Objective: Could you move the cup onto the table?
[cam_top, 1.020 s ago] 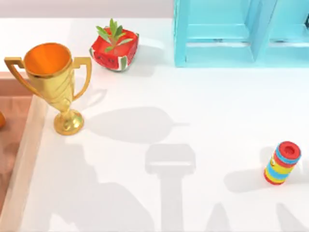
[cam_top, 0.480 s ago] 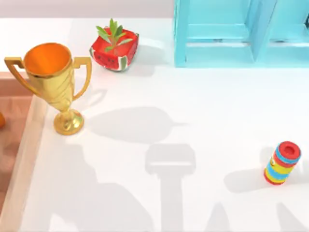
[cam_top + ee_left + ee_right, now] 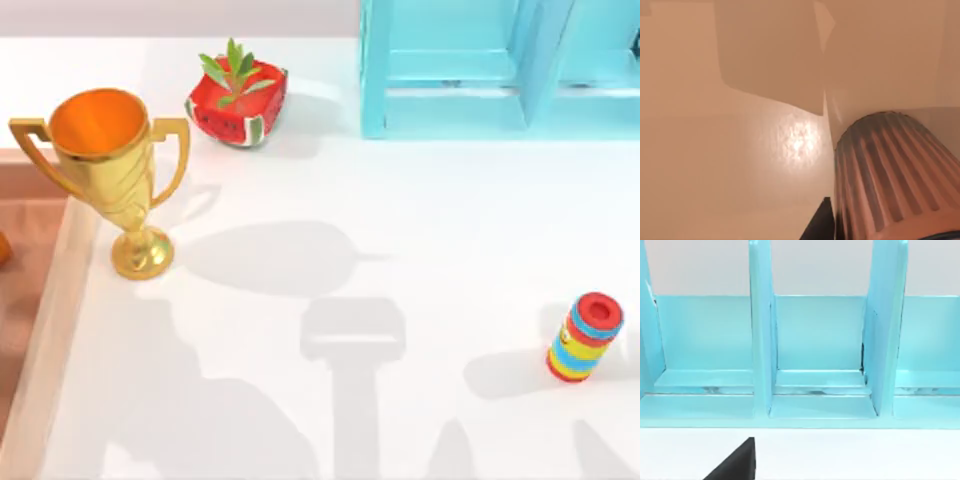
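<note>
The cup [image 3: 890, 175] looms very close in the left wrist view: pinkish-brown, vertically ribbed, with a dark rim at its near end. A dark part of my left gripper [image 3: 821, 225] lies right against its side, over a tan surface. The white table [image 3: 400, 220] spreads across the top view. In the right wrist view a dark corner of my right gripper [image 3: 735, 464] sits low above the tabletop, facing the turquoise shelf unit [image 3: 815, 355].
A gold two-handled trophy [image 3: 110, 170] stands at the table's left, and a watermelon planter [image 3: 238, 100] behind it. The turquoise shelf unit [image 3: 500, 70] fills the back right. A striped cylinder [image 3: 585, 337] stands at the right. The beige edge [image 3: 60, 300] at the left is the rim of a brown box.
</note>
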Action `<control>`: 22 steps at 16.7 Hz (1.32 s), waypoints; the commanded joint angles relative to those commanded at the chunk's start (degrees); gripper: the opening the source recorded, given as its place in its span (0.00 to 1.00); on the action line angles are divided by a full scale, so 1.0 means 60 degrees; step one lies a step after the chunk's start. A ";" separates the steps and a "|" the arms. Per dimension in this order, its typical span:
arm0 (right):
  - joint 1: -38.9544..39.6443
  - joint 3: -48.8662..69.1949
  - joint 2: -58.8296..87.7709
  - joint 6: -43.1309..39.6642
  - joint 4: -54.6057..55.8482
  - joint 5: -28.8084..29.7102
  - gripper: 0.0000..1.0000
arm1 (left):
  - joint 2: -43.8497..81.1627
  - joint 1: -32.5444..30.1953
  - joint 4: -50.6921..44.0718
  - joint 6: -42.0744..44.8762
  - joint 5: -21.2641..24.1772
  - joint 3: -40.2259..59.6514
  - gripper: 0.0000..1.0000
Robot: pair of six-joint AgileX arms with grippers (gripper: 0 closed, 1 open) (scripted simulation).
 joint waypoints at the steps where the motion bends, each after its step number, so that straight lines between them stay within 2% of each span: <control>1: 0.0000 0.0000 0.0000 0.0000 0.0000 0.0000 1.00 | -0.0026 -0.0013 -0.0003 0.0008 0.0005 0.0002 0.00; 7: 0.0000 0.0000 0.0000 0.0000 0.0000 0.0000 1.00 | -0.0205 -0.0044 -0.0280 -0.1173 -0.0097 0.1216 0.00; 9: 0.0000 0.0000 0.0000 0.0000 0.0000 0.0000 1.00 | -0.0405 -0.0598 -0.0951 -0.1836 -0.0112 0.1728 0.00; 15: 0.0000 0.0000 0.0000 0.0000 0.0000 0.0000 1.00 | -0.1047 -0.3116 -0.3527 -0.3269 -0.0018 0.2607 0.00; 17: 0.0000 0.0000 0.0000 0.0000 0.0000 0.0000 1.00 | -0.1193 -0.3410 -0.3818 -0.3413 0.0003 0.2643 0.00; 22: 0.0000 0.0000 0.0000 0.0000 0.0000 0.0000 1.00 | -0.1145 -0.3402 -0.3808 -0.3415 0.0005 0.2618 0.00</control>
